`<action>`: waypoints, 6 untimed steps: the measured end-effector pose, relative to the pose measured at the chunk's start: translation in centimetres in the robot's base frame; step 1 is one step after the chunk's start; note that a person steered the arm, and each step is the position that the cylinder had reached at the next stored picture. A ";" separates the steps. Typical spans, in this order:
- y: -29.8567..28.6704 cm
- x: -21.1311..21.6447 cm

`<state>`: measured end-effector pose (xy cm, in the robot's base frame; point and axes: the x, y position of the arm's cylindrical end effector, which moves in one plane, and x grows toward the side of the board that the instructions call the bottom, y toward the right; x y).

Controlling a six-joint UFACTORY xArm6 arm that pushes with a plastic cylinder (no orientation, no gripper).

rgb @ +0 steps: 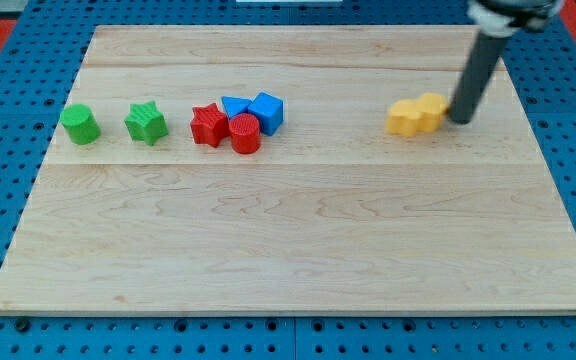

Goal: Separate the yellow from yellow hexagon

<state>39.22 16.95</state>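
Observation:
Two yellow blocks touch each other at the view's upper right. The left one [404, 117] looks like a star or pentagon; the right one [431, 108] looks like a hexagon. My tip [460, 120] rests on the board just right of the right yellow block, touching or nearly touching it. The dark rod rises up and to the right out of the view's top.
A wooden board [298, 250] lies on a blue pegboard. A green cylinder [80, 124] and a green star [146, 123] sit at the left. A red star [207, 125], red cylinder [245, 133] and two blue blocks [234, 106] [267, 112] cluster left of centre.

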 end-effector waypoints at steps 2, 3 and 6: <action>-11.6 0.9; -9.2 0.4; -8.7 -3.7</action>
